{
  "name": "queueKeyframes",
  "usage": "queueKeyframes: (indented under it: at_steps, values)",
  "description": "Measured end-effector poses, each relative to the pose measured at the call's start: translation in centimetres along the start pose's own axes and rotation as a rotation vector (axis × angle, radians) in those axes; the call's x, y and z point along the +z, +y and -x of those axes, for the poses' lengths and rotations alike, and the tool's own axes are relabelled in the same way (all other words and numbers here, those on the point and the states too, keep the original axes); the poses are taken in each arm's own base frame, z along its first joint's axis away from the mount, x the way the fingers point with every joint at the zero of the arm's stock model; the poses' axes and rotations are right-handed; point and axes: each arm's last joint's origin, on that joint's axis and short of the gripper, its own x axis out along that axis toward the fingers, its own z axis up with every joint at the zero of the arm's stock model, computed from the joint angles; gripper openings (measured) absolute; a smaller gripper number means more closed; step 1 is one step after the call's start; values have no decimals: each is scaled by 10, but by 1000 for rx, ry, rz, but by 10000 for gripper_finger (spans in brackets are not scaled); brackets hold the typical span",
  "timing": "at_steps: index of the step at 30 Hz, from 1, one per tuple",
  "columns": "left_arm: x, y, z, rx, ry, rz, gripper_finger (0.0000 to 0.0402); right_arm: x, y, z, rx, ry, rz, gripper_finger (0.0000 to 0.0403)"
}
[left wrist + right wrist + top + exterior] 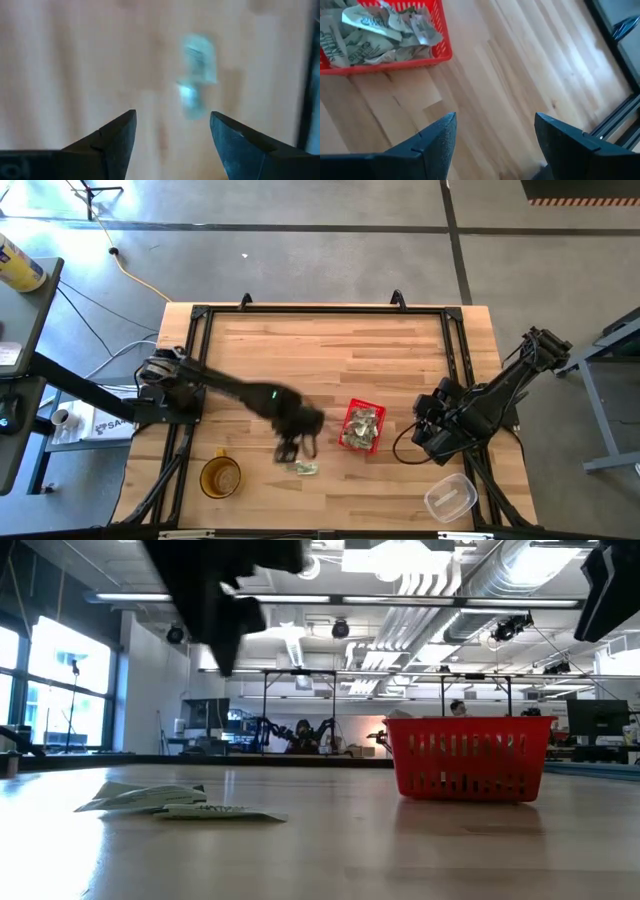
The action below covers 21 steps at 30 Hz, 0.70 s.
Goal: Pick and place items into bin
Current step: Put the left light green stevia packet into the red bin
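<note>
Pale green-and-white packets (303, 468) lie flat on the wood near the table's near edge; they also show in the low view (170, 802) and, blurred, in the left wrist view (197, 75). My left gripper (293, 446) hangs open above them (172, 130), touching nothing. The red basket (361, 427) stands on the table to their right, several packets (375, 35) inside it. My right gripper (495, 132) waits open over bare wood, right of the basket (390, 57).
An amber round cup (220, 477) stands near the table's near-left corner. A clear plastic container (450, 498) sits near the near-right corner. A black frame (320, 310) runs around the tabletop. Bare wood spreads across the table's far half.
</note>
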Motion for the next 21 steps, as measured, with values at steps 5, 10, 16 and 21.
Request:
queueKeyframes:
  at_steps: [5,10,16,21]
  values:
    - [-25,-47,-37,-24,-32,-134,282,4,-2,-3,-27,-24,24,259]
    - [-38,-52,-67,11,-125,-55,273,8,-4,-5,-43,-31,27,259]
    - [-46,-38,-100,119,-122,63,237,10,-6,-7,-59,-28,28,259]
    - [-46,-34,-108,148,-88,-27,141,11,-9,-8,-80,-17,34,259]
